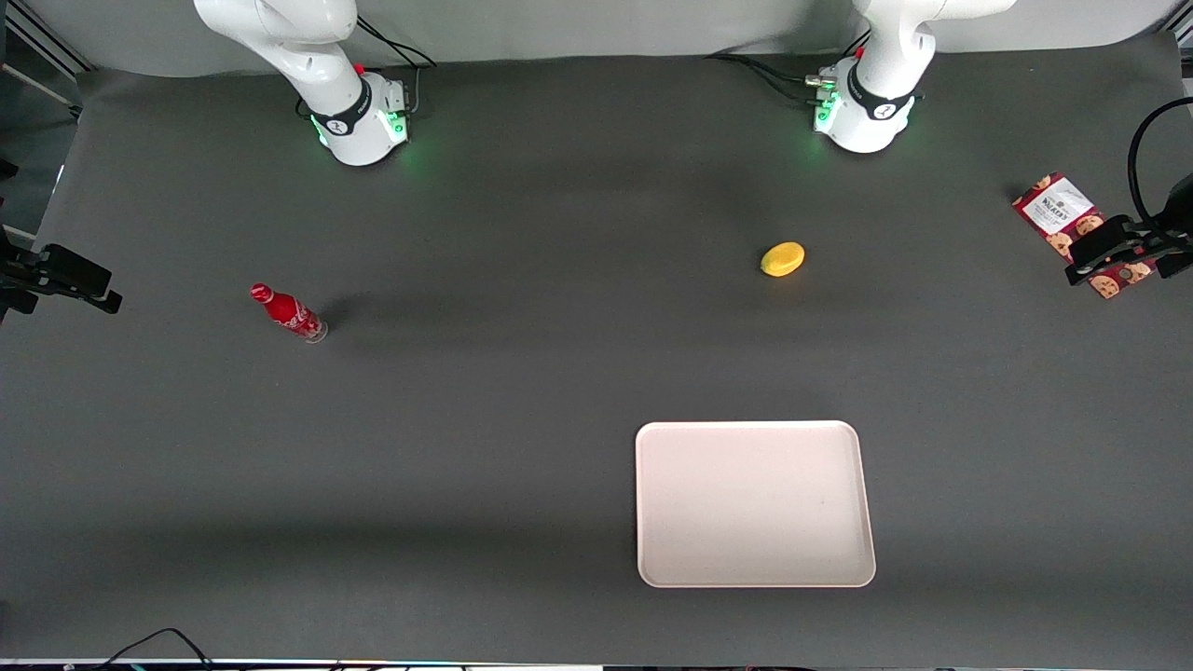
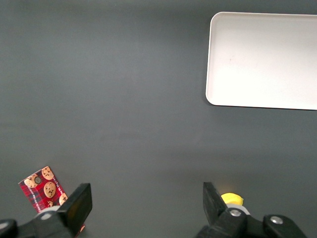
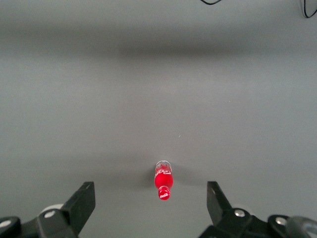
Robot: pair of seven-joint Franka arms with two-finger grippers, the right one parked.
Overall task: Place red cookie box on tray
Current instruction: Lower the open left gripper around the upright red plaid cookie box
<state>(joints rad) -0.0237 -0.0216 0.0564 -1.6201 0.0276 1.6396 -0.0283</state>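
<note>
Grey table (image 1: 522, 419): hand (image 2: 143, 206) spread wide, held above the red cookie box (image 1: 1058, 216), touching nothing

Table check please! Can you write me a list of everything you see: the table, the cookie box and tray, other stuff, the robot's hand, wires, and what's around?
Surface: dark grey table, covered by a mat.
Job's things: red cookie box lies flat at the working arm's end of the table, not on the tray. The tray has nothing in it and sits nearer the front camera than the box.
Clutter: a yellow lemon beside the box; a red soda bottle stands toward the parked arm's end.
Grippers: the gripper is open, above the box, holding nothing.
Cables: black cables by the arm bases; another at the table's front edge.
Surroundings: pale backdrop along the table edge by the arm bases.
</note>
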